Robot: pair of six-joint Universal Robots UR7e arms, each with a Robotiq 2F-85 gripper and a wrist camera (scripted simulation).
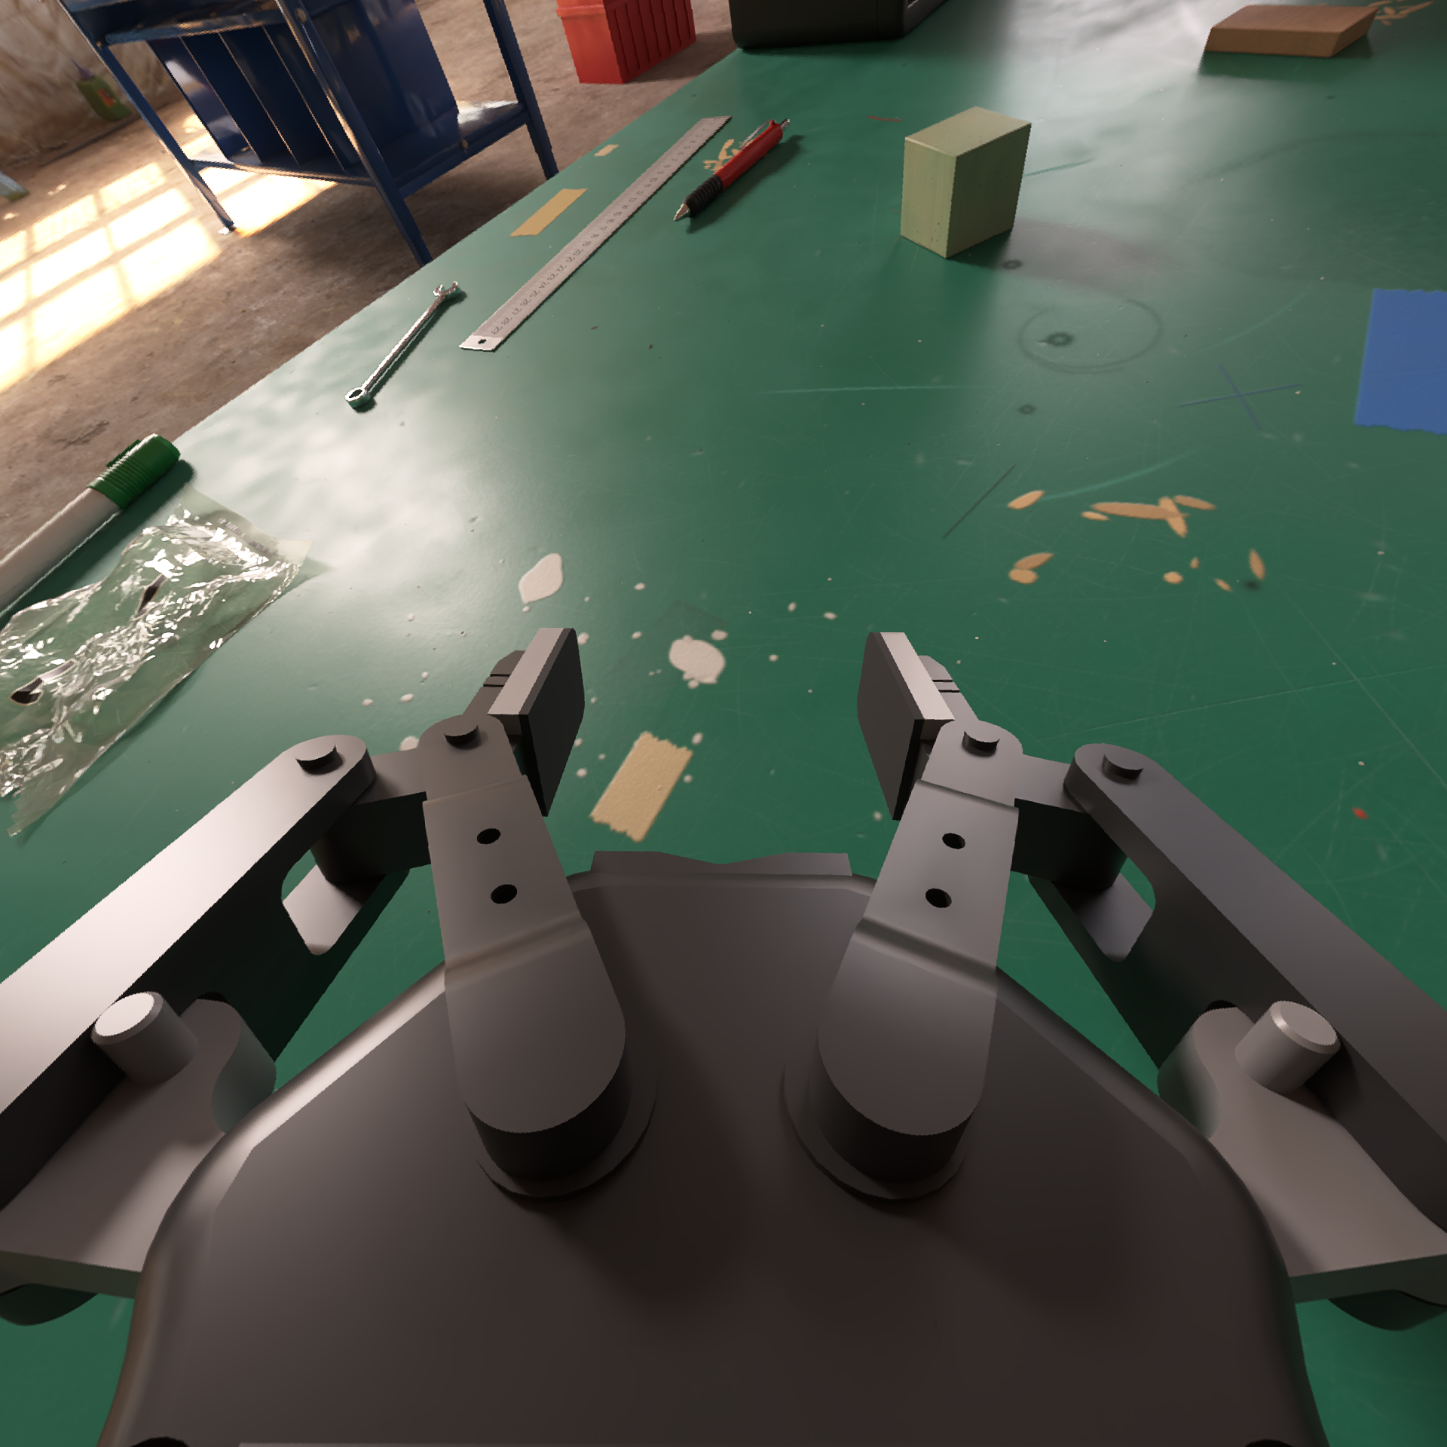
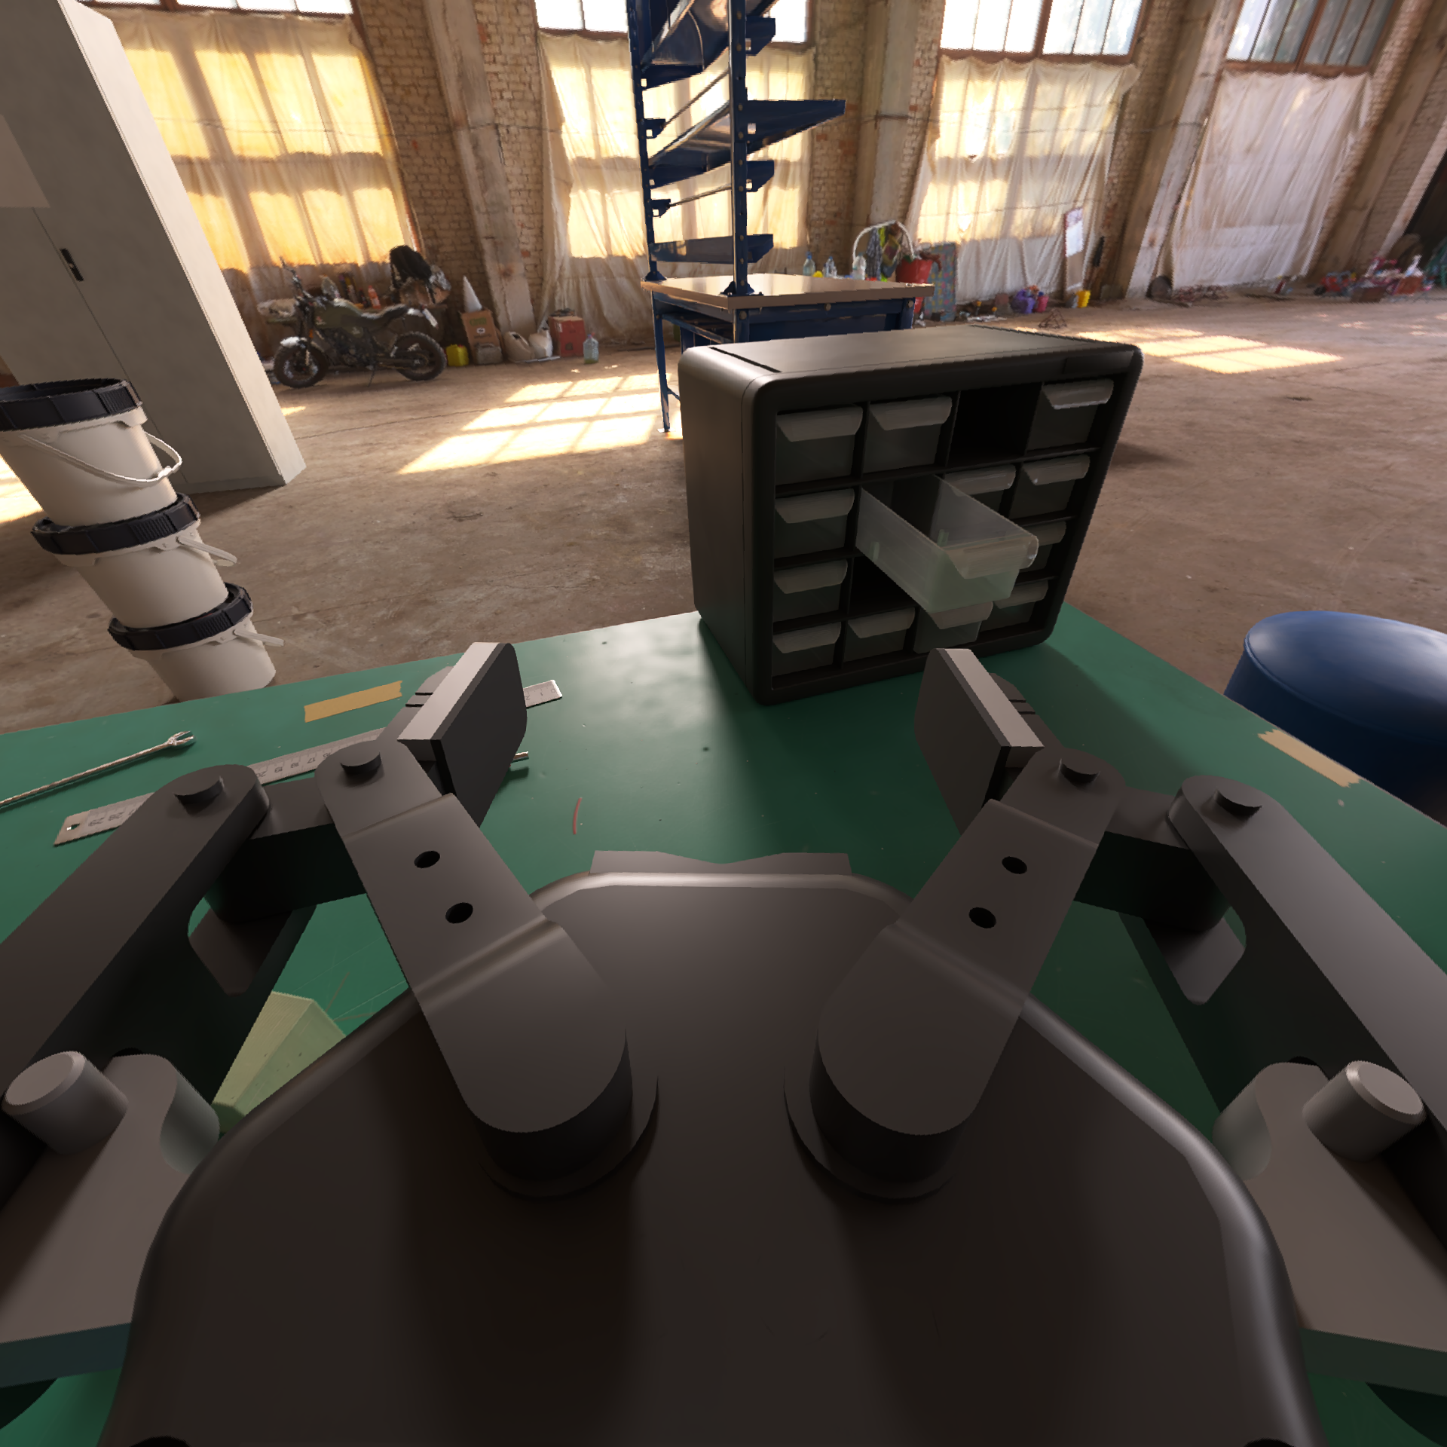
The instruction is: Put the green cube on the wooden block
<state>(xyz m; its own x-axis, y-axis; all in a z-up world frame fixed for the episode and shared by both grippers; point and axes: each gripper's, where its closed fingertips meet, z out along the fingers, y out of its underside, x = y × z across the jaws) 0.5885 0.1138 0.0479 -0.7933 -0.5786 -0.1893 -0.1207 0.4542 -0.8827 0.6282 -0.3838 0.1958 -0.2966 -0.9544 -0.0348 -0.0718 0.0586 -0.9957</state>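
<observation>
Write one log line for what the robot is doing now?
left gripper: open, empty | right gripper: open, empty | green cube: on table | wooden block: bare

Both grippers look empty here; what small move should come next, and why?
Probably the left gripper should advance toward the green cube. It is open and empty, and the cube stands free on the table ahead of it, apart from the wooden block. The right gripper faces the drawer cabinet instead.

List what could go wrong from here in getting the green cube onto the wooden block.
1. The green cube and wooden block sit far apart, so a weak grip may drop the cube in transit.
2. The red pen and ruler lie beside the cube; a wide approach by the open left gripper could knock them.
</observation>
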